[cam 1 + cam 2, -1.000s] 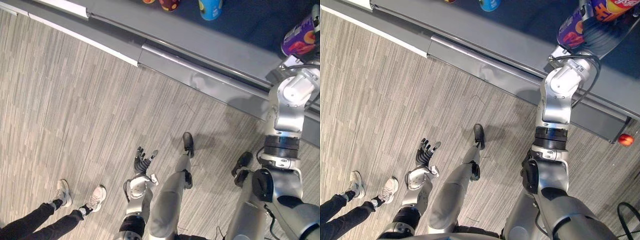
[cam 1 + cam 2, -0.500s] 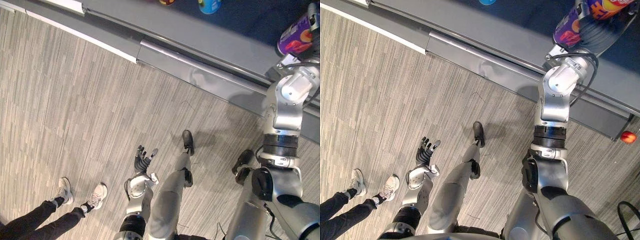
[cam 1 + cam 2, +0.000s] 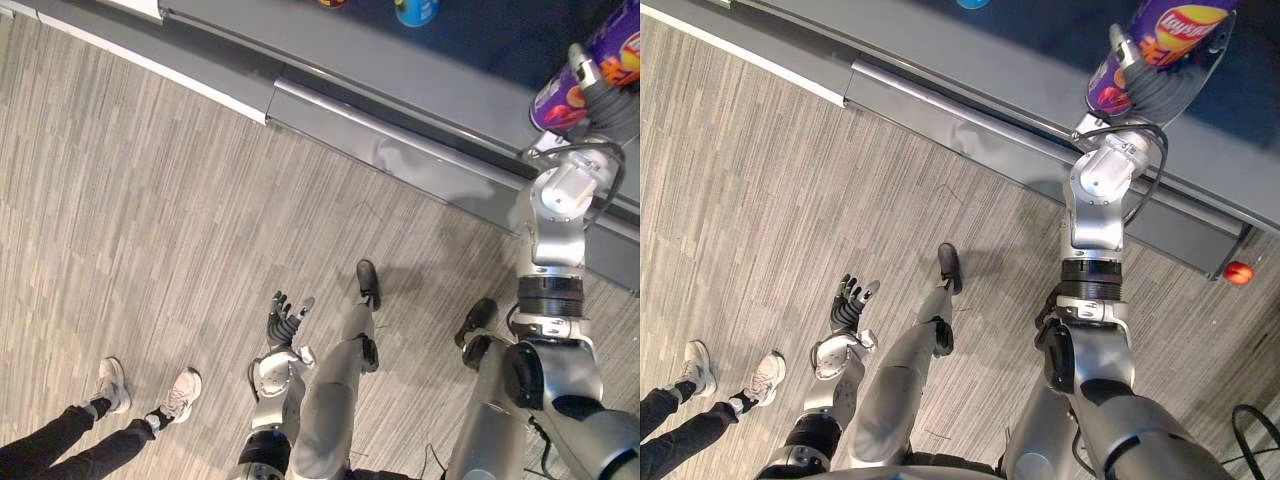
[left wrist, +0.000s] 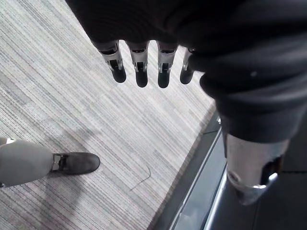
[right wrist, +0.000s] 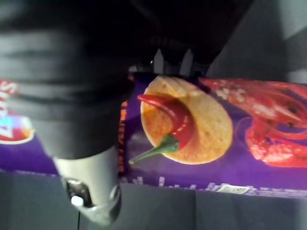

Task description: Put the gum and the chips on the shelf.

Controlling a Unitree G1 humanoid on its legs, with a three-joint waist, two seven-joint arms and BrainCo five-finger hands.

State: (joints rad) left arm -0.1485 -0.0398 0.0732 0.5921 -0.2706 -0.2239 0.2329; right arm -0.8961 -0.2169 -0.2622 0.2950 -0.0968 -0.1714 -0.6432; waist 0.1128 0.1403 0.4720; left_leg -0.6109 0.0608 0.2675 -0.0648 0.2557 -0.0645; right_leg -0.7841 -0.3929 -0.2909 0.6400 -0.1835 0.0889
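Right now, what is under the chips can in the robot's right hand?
The dark shelf surface shows below the chips can, gripped by the right hand; contact is hidden.

The right arm (image 3: 1095,200) was built of rounded silver-grey shells, banded by a black ribbed ring (image 3: 1088,272) near its middle, with a black cap at the joint nearer the shoulder. The left arm (image 3: 272,385) showed the same silver with dark joints. The left hand (image 3: 283,318) and the right hand (image 3: 1155,90) wore dark ribbed covers, and the fingers (image 4: 139,62) were silver segments ending in rounded dark tips.
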